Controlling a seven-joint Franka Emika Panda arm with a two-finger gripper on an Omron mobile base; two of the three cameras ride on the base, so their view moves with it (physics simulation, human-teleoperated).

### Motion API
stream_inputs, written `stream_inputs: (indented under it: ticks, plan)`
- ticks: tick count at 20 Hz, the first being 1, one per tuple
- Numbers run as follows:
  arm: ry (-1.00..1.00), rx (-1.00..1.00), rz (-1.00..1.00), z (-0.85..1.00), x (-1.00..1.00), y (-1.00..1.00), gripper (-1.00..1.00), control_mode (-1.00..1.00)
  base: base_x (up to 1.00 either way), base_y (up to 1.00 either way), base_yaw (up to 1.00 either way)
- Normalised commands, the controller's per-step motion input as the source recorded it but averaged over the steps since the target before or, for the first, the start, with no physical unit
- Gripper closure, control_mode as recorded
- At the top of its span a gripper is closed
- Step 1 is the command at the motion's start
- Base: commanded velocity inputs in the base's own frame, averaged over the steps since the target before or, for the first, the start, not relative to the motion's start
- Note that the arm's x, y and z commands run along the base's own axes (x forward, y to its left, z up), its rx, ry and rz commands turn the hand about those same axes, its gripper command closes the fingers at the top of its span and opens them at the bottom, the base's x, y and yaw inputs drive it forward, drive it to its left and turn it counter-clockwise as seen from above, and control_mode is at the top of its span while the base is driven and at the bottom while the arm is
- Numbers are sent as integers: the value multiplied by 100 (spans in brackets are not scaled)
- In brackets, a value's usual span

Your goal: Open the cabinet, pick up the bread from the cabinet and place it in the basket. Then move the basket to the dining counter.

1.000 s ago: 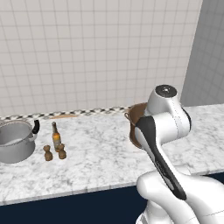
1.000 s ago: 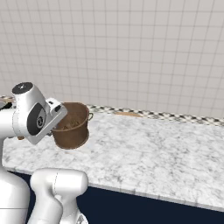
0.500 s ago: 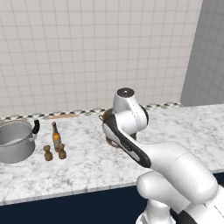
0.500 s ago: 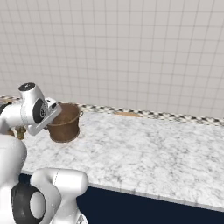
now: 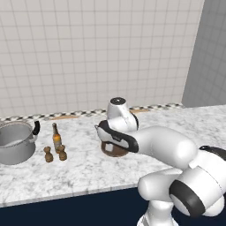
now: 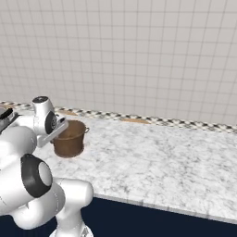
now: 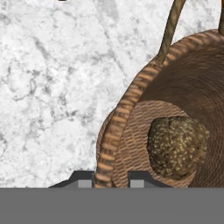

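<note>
The round brown basket (image 6: pixel 69 139) is at the marble counter (image 6: pixel 152 152) by the tiled wall, under my bent arm; part of it also shows below the arm (image 5: pixel 114 149). Whether its base touches the marble I cannot tell. In the hand view my gripper (image 7: pixel 111 180) is shut on the basket's woven rim (image 7: pixel 114 131), one tip on each side of it. The dark brown lumpy bread (image 7: pixel 176 146) lies on the basket's floor. The cabinet is out of view.
A grey steel pot (image 5: pixel 15 142) stands at the counter's left end. Beside it are a brown bottle (image 5: pixel 56 137) and two small wooden shakers (image 5: pixel 55 153). A grey wall (image 5: pixel 207 53) rises at the right, and the dark navy counter front (image 6: pixel 176 222) runs below.
My arm has swung left and folded down over the counter. The basket, still gripped, has come a little nearer and lower. The pot and bottle have stayed put.
</note>
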Motion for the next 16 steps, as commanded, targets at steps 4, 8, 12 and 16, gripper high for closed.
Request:
stream_inputs:
  ticks: [4, 8, 12, 16]
  plan:
    - [0, 1, 0, -67, 1, 0, 100, -100, 0, 0, 0]
    - [-1, 0, 0, -67, 9, 3, 100, -100, 0, 0, 0]
    - [0, 0, 0, -41, 18, 2, -100, -100, 0, 0, 0]
    - [0, 0, 0, -7, -17, -4, -100, -100, 0, 0, 0]
